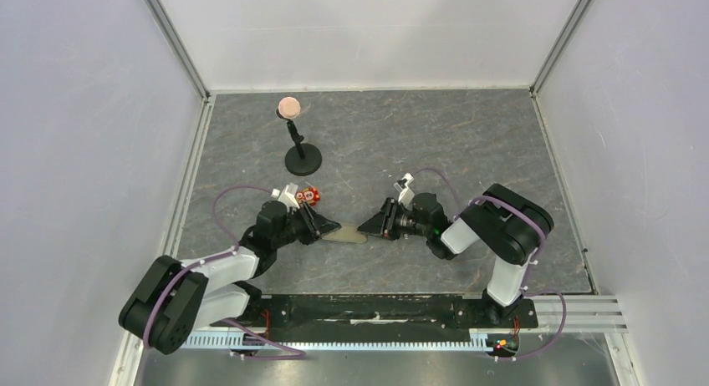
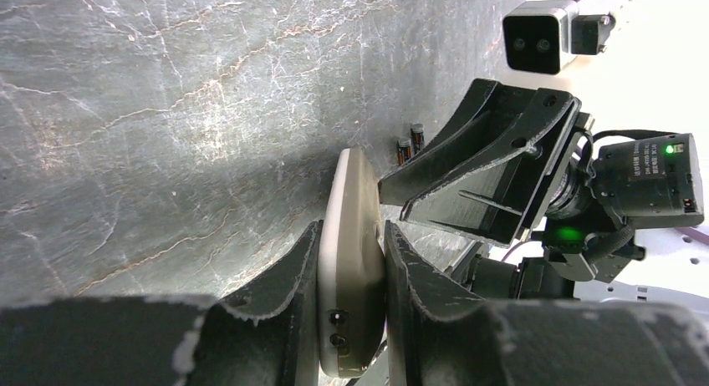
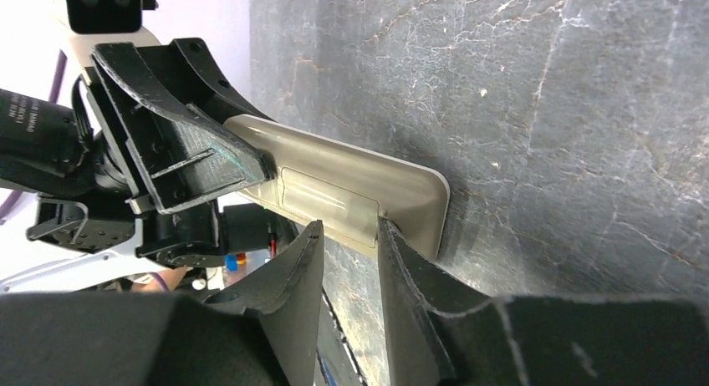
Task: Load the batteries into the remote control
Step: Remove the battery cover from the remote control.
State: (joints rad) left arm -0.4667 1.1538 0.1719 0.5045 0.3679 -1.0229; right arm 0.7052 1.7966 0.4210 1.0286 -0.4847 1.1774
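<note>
The remote control point(image 1: 345, 234) lies between both grippers, tan back side showing. My left gripper point(image 2: 351, 236) is shut on one end of the remote point(image 2: 349, 269), holding it on edge. In the right wrist view the remote point(image 3: 401, 190) shows its battery cover point(image 3: 326, 204) closed. My right gripper point(image 3: 347, 231) is open by a narrow gap, with its fingertips against the cover's edge and nothing between them. The two batteries point(image 2: 410, 144), small dark cylinders, stand on the table beyond the remote, near the right gripper point(image 2: 485, 181). I cannot make them out in the top view.
A small red gadget point(image 1: 308, 197) lies just behind my left gripper point(image 1: 322, 227). A black stand point(image 1: 303, 160) with a pink disc point(image 1: 288, 108) is at the back left. The grey mat point(image 1: 468, 144) is walled on three sides.
</note>
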